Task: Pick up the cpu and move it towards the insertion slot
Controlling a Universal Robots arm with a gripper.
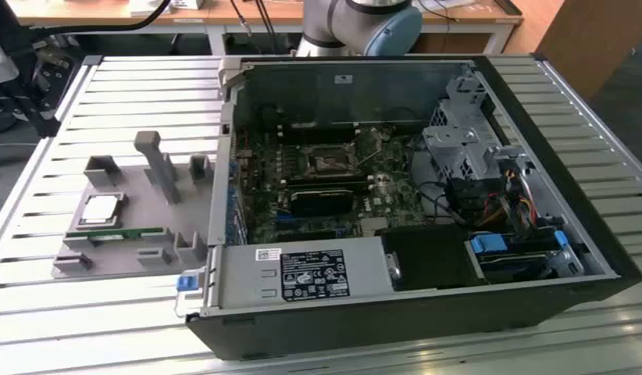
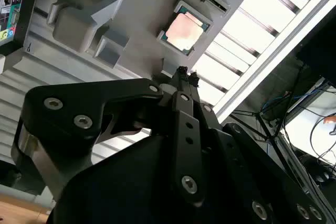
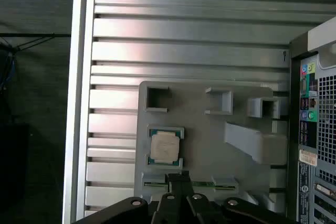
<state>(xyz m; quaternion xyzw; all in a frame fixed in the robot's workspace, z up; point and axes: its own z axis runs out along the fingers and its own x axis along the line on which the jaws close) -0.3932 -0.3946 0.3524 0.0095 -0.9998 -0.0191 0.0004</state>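
While your gripper (image 3: 178, 174) hangs pinched shut and empty over the grey fixture plate (image 3: 205, 140), the cpu (image 3: 165, 147), a flat square with a silvery face and greenish rim, lies in its recess by the plate's edge. The insertion slot (image 1: 329, 162) is well apart, inside the case (image 1: 404, 328).

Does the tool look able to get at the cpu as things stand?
Probably yes: the cpu lies uncovered in its pocket on the grey holder, and the tool hangs close by holding nothing, though its fingers look shut.

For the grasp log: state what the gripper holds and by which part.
Nothing. The gripper is apart from the cpu, which lies in its grey fixture.
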